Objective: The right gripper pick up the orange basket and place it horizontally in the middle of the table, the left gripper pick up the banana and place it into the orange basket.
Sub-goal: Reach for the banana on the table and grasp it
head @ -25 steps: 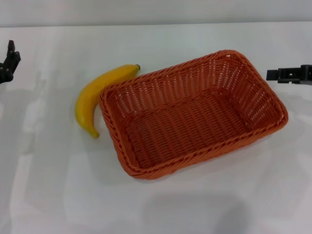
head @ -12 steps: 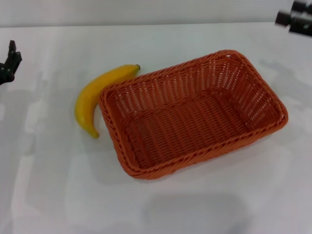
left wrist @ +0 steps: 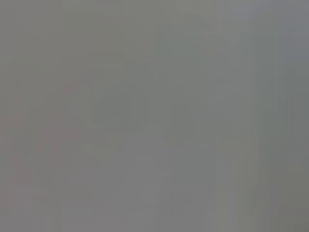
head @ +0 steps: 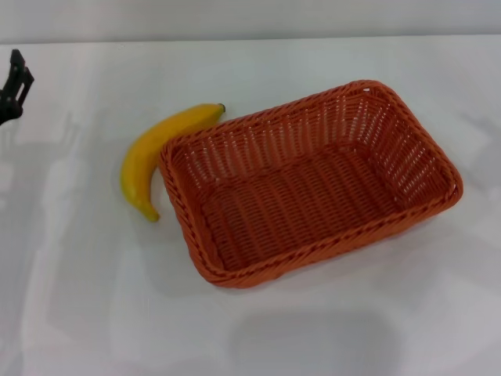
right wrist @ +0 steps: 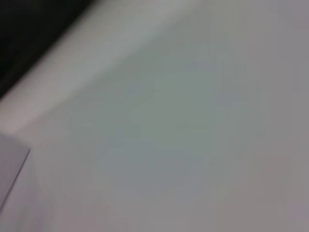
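A rectangular orange woven wicker-style basket (head: 309,182) with rounded corners and a braided rim sits open side up near the middle of the plain white, smooth table (head: 86,313), its long axis skewed so one short end points toward about 2 o'clock and the other toward 8 o'clock. Its inside holds nothing.

A curved yellow banana (head: 156,153) with a small dark stem tip lies flat on the table at the basket's 9 to 10 o'clock side. Its stem end points to about 2 o'clock and rests against the braided rim at the basket's far left corner; the blunt end curls down toward 6 o'clock, just beside the basket wall.

The left gripper (head: 14,86) shows only as a small black angular piece at the head view's far 9 to 10 o'clock edge, well apart from the banana, touching nothing and carrying nothing; whether its pincer stands apart or together cannot be told. The right gripper is out of sight in all three views. The left wrist view shows only a blank grey surface; the right one shows a pale surface with a dark shape in the top left corner.
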You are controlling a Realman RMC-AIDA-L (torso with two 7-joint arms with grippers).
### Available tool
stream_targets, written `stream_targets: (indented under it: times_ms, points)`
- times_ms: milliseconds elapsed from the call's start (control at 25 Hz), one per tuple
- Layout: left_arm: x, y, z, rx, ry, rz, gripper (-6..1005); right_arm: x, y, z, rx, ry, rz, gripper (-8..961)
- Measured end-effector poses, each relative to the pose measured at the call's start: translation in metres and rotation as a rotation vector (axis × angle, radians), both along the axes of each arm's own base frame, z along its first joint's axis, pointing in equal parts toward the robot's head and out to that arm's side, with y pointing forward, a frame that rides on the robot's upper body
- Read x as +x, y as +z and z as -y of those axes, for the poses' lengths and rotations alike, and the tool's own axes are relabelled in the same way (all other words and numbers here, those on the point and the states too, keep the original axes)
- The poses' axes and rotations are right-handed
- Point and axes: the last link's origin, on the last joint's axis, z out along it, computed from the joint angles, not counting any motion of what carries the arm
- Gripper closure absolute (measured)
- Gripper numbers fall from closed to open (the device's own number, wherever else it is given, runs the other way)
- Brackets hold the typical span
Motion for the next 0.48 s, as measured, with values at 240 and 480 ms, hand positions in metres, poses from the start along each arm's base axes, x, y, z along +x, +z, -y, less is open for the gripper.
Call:
stream_targets:
  times_ms: [240,480]
  points:
    - [0.016,0.007,0.007,0.014,-0.141,0.244,139,0.017,-0.002,0.020,0.211,-0.018,-0.088,98]
    - [0.041,0.029,0.019,-0.082,-0.442,0.549,139,0.033,-0.003,0.018,0.176,-0.131,-0.138,99]
